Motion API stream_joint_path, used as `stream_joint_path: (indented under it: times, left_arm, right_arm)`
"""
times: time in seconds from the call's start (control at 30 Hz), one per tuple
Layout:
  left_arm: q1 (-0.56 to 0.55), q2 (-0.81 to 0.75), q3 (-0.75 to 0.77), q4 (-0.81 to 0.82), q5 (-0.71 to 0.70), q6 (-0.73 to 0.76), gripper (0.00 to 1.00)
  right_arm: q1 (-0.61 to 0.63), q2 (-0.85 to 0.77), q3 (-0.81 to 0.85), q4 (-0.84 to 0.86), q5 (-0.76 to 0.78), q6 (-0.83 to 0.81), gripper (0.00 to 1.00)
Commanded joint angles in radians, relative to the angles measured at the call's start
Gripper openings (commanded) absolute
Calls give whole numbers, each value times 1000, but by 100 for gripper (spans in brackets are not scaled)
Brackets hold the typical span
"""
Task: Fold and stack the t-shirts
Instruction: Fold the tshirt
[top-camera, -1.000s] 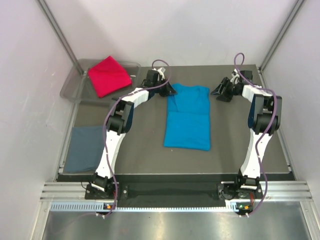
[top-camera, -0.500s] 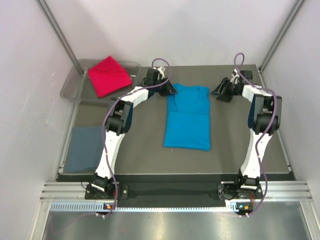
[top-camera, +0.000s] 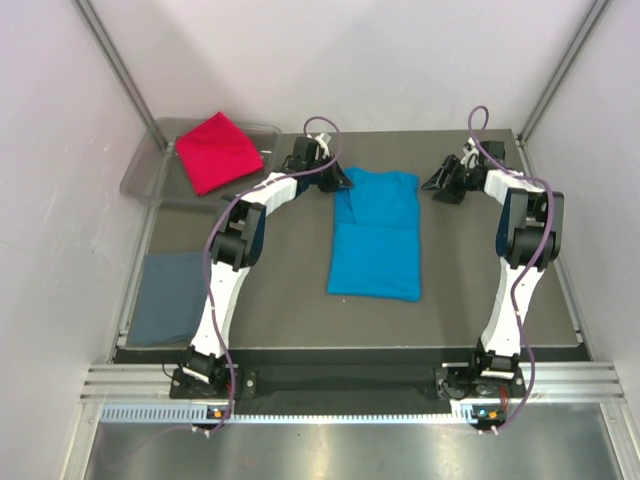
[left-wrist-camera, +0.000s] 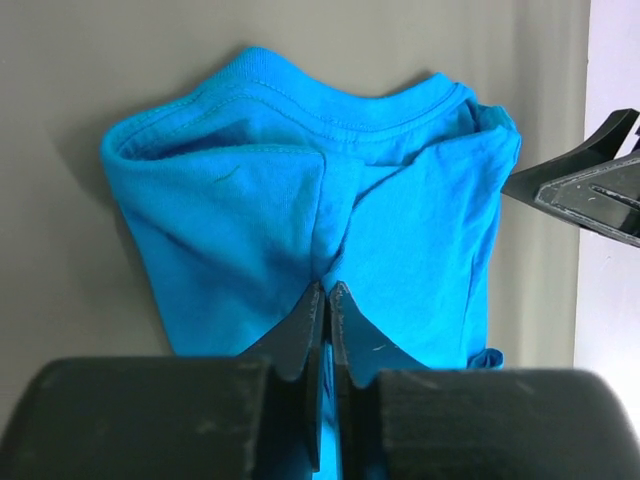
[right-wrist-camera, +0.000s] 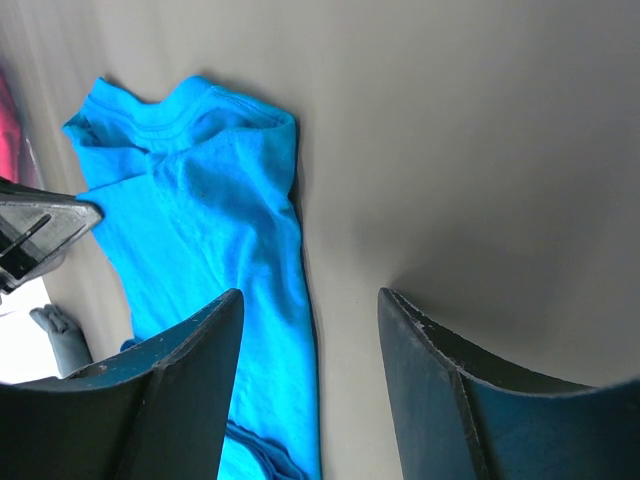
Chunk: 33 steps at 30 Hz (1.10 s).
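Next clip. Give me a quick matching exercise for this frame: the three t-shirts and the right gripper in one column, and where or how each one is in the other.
Things:
1. turquoise t-shirt
2. red t-shirt
3. grey-blue t-shirt
4. right gripper

Places or states:
A. on the clear tray, far left
B. open, over bare table beside the far end of a shirt
C. flat at the near left edge
D. mid-table, between the arms

Pairs: 1-D, 2-A, 3-C, 4-B

The turquoise t-shirt (top-camera: 376, 235) lies flat in the middle of the counter (top-camera: 280, 300), sleeves folded in, collar far. The crimson t-shirt (top-camera: 217, 152) sits folded far left, and the slate t-shirt (top-camera: 170, 295) lies folded near left.
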Motion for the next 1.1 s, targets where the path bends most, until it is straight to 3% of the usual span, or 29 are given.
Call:
stream_joint_path:
  times: [0.0, 0.13, 0.27, 0.43, 0.57, 0.77, 0.87, 0.97, 1.03, 1.07]
  left_arm:
    - [-1, -93, 15, 25, -10, -2, 4]
    - [-3, -110, 12, 25, -15, -4, 0]
    - [-1, -110, 15, 13, -18, -4, 20]
    - [-3, -91, 31, 12, -10, -13, 17]
    - [-3, -77, 54, -10, -10, -5, 24]
    - [-3, -44, 82, -36, -9, -5, 20]
    - [-3, -28, 90, -50, -12, -5, 10]
    - [-3, -21, 107, -68, -18, -5, 7]
    - [-3, -7, 133, -92, -18, -1, 13]
    - [-3, -5, 133, -102, -19, 4, 24]
  right_arm:
    - [5, 15, 34, -17, -4, -11, 57]
    - [5, 19, 37, -18, -4, -11, 57]
    - [5, 24, 45, -21, -5, -6, 57]
    - [5, 32, 55, -24, -10, -8, 57]
    - [5, 35, 59, -26, -11, -8, 57]
    - [5, 39, 59, -23, -13, -9, 57]
    - [5, 39, 59, -23, -13, -9, 56]
    - [5, 39, 59, -24, -13, -9, 57]
    - [5, 38, 59, -24, -14, -8, 56]
    - [5, 38, 59, -24, -14, -8, 57]
